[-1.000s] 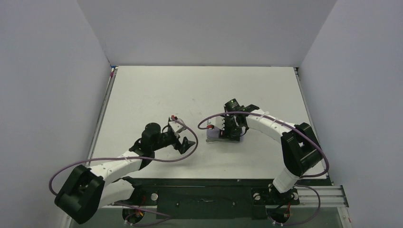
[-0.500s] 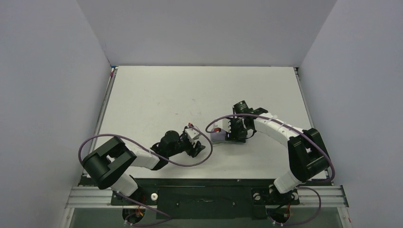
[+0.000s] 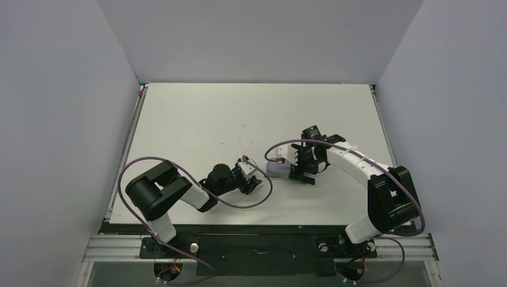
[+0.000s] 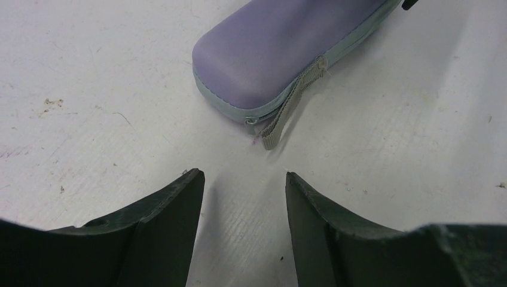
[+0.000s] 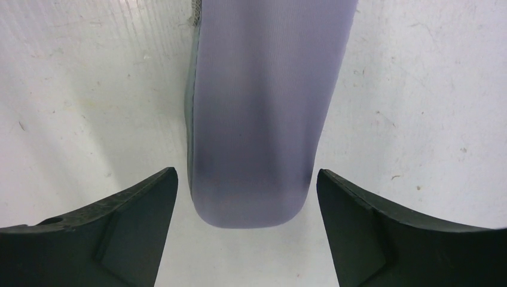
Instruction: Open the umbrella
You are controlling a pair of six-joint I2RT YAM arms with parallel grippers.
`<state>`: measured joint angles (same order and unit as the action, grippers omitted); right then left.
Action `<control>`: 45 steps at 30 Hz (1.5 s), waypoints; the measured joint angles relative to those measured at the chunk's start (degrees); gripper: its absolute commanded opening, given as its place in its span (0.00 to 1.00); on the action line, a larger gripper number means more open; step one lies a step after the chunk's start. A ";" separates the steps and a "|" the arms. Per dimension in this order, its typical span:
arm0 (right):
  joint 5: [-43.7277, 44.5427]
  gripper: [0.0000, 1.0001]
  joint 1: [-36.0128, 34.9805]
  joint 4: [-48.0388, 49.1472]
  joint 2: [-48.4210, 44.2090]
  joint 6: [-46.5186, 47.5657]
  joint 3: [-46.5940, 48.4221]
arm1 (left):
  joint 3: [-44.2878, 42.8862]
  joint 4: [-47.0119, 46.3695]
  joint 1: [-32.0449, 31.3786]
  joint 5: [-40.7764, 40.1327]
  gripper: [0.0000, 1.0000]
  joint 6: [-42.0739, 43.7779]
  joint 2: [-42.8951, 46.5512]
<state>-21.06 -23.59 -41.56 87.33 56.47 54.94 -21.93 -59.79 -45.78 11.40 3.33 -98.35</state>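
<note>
The umbrella itself is hidden; I see only a closed lavender hard case (image 3: 275, 168) lying flat on the white table (image 3: 197, 119). In the left wrist view the case (image 4: 281, 54) lies ahead with its rounded end and a grey strap (image 4: 288, 110) toward me. My left gripper (image 4: 244, 176) is open just short of that strap, with bare table between its fingers. In the right wrist view the other rounded end of the case (image 5: 263, 107) sits between the wide-open fingers of my right gripper (image 5: 247, 173), with gaps on both sides. From above, the left gripper (image 3: 254, 185) and right gripper (image 3: 303, 170) face each other across the case.
Grey walls enclose the table on the left, back and right. A metal rail (image 3: 128, 143) runs along the left edge. Purple cables (image 3: 263, 194) loop from both wrists near the case. The arm bases stand on a dark plate (image 3: 257, 242) at the near edge.
The left arm has swung right and folded in, bringing its gripper up to the case while its jaws narrowed. The right gripper has opened wider and shifted slightly right with the case.
</note>
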 measured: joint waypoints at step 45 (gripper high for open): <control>0.55 0.44 2.36 -0.15 4.92 10.38 -0.46 | -5.51 -13.53 -2.80 1.25 0.47 9.40 -14.40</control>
<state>-20.51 -21.23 -41.71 92.25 66.85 54.48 -27.44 -73.32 -48.58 12.64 12.73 -112.75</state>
